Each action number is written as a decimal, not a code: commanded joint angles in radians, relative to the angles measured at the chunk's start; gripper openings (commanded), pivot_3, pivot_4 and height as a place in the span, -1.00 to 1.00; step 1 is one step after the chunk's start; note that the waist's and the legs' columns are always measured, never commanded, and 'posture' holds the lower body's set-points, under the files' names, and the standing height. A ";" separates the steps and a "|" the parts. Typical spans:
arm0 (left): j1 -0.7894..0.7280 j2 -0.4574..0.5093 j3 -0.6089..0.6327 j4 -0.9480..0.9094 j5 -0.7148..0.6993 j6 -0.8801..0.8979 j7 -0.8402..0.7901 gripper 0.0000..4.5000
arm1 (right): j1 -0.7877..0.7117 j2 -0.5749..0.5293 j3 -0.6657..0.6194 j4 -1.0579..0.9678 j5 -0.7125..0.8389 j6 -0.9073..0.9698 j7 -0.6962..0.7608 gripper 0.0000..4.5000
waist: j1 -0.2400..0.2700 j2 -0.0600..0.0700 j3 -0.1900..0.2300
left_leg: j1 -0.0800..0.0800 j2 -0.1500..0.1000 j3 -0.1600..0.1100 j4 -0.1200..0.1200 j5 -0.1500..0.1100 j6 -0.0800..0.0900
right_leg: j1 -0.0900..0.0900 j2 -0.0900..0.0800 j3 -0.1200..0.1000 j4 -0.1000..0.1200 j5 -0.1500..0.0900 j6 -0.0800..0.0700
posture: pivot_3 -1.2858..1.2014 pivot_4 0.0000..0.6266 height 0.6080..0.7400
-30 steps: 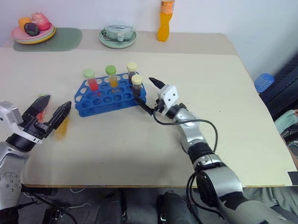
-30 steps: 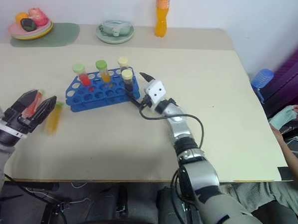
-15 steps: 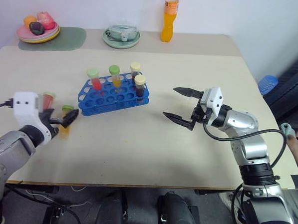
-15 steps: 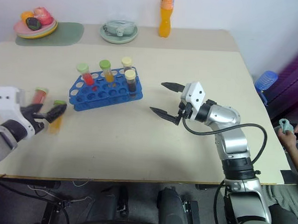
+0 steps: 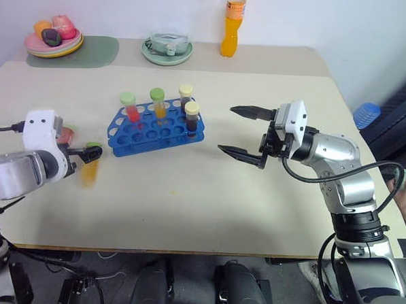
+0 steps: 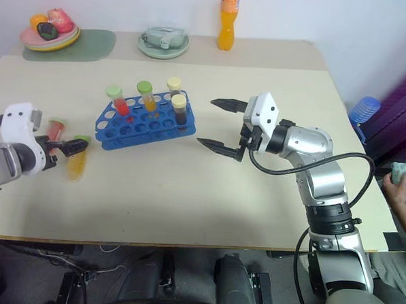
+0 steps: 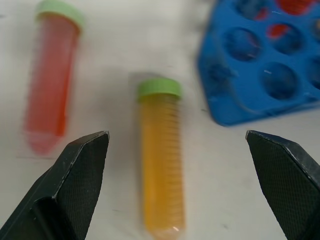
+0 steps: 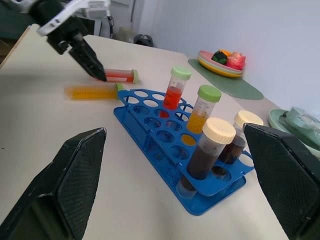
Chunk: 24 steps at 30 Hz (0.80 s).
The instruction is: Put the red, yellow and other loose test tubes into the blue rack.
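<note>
At the left edge of the left eye view, nearest the camera, the left gripper [image 7: 175, 165] hangs low over two loose tubes lying flat on the table [image 5: 207, 193], its black fingers spread wide and grasping nothing. In the left wrist view the yellow tube [image 7: 161, 160] with a green cap lies between the spread fingers, and the red tube [image 7: 50, 80], also green-capped, lies just beside it, apart from it. Neither appears to be touched.

At mid-right of the frame, the right gripper [image 5: 247, 134] hangs above the table with its fingers wide apart, empty and pointing toward the rack from well to its right.

A little farther back, left of centre, stands the blue rack [image 5: 156, 129], upright and slightly skewed on the table. Four capped tubes stand in it: one with red liquid [image 5: 129, 107], one with orange-yellow liquid [image 5: 157, 102], and two dark ones with pale caps [image 5: 190, 117], clustered at the rack's far and right part. Most holes are free.

At the far edge sit a plate of fruit [image 5: 52, 38] in the upper left, a pale dish [image 5: 167, 48] and an orange drink bottle [image 5: 231, 24].

By my reading the task is about two thirds done: four tubes racked, the two lying ones left. The left gripper looks lined up on the yellow one.
</note>
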 commanded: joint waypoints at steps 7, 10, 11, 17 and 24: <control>-0.205 -0.059 -0.052 0.232 0.112 0.059 0.141 1.00 | -0.019 -0.013 -0.029 -0.004 0.004 -0.028 -0.006 0.99 | 0.003 -0.001 0.000 | 0.000 0.000 0.000 0.001 0.000 0.000 | 0.000 0.000 0.000 0.000 0.000 0.000 | 0.03 -0.52 1.00; -0.244 -0.061 -0.081 0.300 0.140 0.059 0.171 1.00 | -0.012 -0.014 -0.035 -0.010 0.005 -0.028 -0.017 0.99 | 0.002 -0.001 0.000 | 0.000 0.000 0.000 0.001 0.000 0.000 | 0.000 0.000 0.000 0.000 0.000 0.000 | 0.03 -0.52 1.00; -0.257 -0.065 -0.089 0.319 0.151 0.059 0.178 1.00 | -0.009 -0.016 -0.035 -0.013 0.005 -0.029 -0.019 0.99 | 0.001 -0.001 0.000 | 0.000 0.000 0.000 0.001 0.000 0.000 | 0.000 0.000 0.000 0.000 0.000 0.000 | 0.03 -0.52 1.00; -0.311 -0.095 -0.132 0.410 0.178 0.059 0.209 1.00 | 0.011 -0.020 -0.039 -0.032 0.005 -0.028 -0.037 0.99 | 0.007 -0.001 0.000 | -0.001 0.000 0.000 0.001 0.000 0.000 | 0.000 0.000 0.000 0.000 0.000 0.000 | 0.03 -0.52 1.00; -0.318 -0.102 -0.151 0.467 0.176 0.059 0.223 0.01 | 0.019 -0.028 -0.044 -0.040 0.004 -0.025 -0.046 1.00 | 0.008 -0.001 0.000 | -0.001 0.000 0.000 0.001 0.000 0.000 | -0.001 0.000 0.000 0.001 0.000 0.000 | 0.03 -0.52 1.00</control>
